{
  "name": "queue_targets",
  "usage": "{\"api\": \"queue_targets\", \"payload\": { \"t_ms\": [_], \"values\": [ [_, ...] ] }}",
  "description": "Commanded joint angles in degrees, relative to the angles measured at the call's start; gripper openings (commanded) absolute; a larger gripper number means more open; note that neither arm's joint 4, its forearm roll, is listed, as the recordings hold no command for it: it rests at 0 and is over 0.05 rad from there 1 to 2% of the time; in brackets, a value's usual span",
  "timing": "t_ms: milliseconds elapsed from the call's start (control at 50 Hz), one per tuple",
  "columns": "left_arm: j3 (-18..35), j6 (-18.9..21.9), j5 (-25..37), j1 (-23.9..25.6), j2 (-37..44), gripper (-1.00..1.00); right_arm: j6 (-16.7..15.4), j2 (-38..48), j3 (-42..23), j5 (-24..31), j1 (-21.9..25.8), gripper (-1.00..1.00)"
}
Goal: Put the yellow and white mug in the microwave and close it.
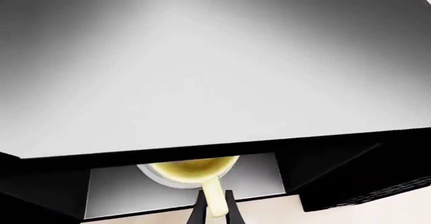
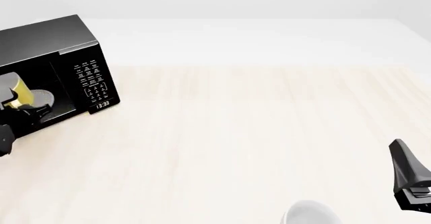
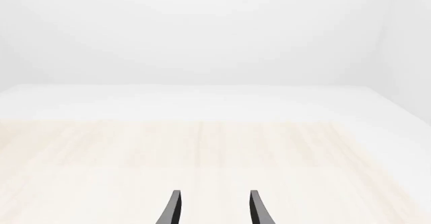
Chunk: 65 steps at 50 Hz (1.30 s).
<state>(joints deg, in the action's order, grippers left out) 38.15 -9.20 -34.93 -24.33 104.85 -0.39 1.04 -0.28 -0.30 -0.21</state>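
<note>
The black microwave [image 2: 48, 45] stands at the table's far left with its front open. The yellow and white mug [image 2: 20, 91] is inside the cavity, tilted, just over the white turntable plate [image 2: 46, 99]. My left gripper [image 2: 17, 105] reaches into the opening. In the left wrist view the mug [image 1: 191, 169] shows under the microwave's grey top [image 1: 202, 82], and the left gripper [image 1: 214, 196] is shut on its yellow handle. My right gripper [image 2: 409, 181] hangs at the near right, far from the microwave. Its fingers [image 3: 173, 209] stand apart, with nothing between them.
A plain white cup [image 2: 308, 215] sits at the front edge, left of the right gripper. The button panel and clock display [image 2: 94, 82] face the table's front edge. Pale wooden tabletop [image 2: 256, 133] stretches between the microwave and the right arm.
</note>
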Motion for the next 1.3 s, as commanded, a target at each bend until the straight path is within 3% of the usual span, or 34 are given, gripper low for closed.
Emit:
{"api": "queue_targets", "payload": {
  "t_ms": [20, 960, 980, 1300],
  "values": [
    [3.18, 0.23, 1.68, -1.84, 0.33, -1.00, 0.02, -0.10, 0.05, 0.03, -0.01, 1.00],
    [5.88, 2.09, 1.61, -2.45, 7.78, -1.00, 0.01, -0.09, 0.05, 0.02, 0.00, 1.00],
    [6.01, 2.10, 1.77, -2.25, 7.99, 1.00, 0.01, -0.09, 0.05, 0.02, 0.00, 1.00],
    [5.40, 2.73, 1.69, -1.82, 6.84, 1.00, 0.02, -0.13, 0.05, 0.04, -0.02, 1.00]
  ]
}}
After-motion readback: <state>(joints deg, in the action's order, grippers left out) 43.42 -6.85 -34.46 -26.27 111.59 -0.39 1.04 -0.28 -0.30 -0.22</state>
